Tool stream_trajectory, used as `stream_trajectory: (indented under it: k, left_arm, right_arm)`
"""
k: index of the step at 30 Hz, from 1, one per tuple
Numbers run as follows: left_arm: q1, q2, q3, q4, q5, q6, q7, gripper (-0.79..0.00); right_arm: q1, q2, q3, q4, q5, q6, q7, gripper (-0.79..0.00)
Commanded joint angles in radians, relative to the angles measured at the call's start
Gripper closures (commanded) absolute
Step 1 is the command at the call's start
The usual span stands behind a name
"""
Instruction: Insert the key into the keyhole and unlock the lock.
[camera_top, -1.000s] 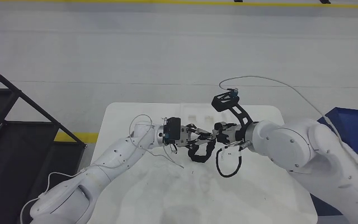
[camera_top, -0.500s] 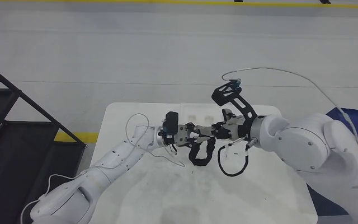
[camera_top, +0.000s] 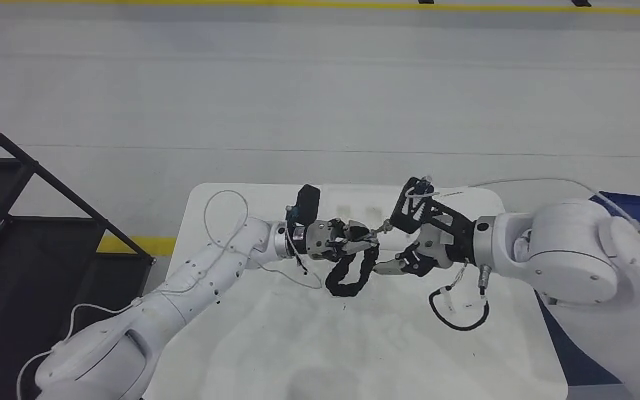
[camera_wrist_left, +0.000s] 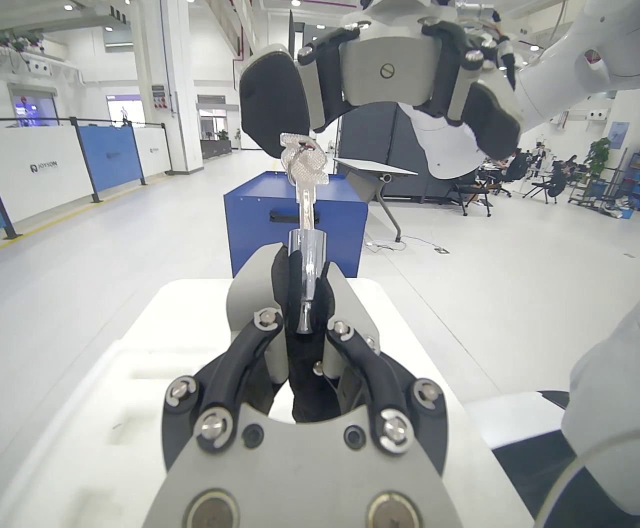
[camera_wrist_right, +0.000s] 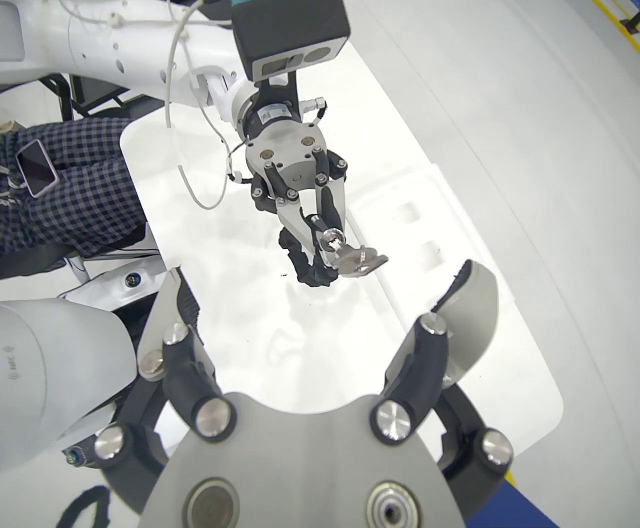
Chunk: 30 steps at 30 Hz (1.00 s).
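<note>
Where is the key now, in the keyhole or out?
In: the key stands in the lock, which the left gripper holds.

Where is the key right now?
The key sticks out of the lock clamped in the left gripper, over the table; the open right gripper faces its head, not gripping it.

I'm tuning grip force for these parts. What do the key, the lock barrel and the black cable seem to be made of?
The key: silvery metal, glinting, with a dimpled bow. The lock barrel: polished, chrome-like metal, mirror highlights. The cable: matte black, limp loop, probably a fabric or rubber sleeve; core hidden.
</note>
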Motion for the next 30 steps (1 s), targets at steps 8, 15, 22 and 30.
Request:
stream_trajectory:
  k: [8,15,22,30]
  left_arm:
    - [-0.097,0.063,0.118,-0.059,-0.335,0.000,-0.208,0.000]
    - [-0.131,0.095,0.162,-0.093,-0.436,0.000,-0.295,0.000]
    - [-0.141,0.105,0.195,-0.099,-0.481,0.000,-0.330,0.000]
    - [-0.155,0.101,0.218,-0.100,-0.490,0.000,-0.344,0.000]
  right_arm:
    - [-0.029,0.000,-0.006,0.037,0.001,-0.057,-0.045,-0.785]
    - [-0.040,0.002,-0.004,0.037,-0.038,-0.060,-0.056,-0.785]
    - [-0.051,0.009,0.021,0.005,-0.168,-0.192,-0.120,-0.785]
    - [-0.038,0.002,-0.045,-0.021,-0.261,-0.264,-0.126,-0.785]
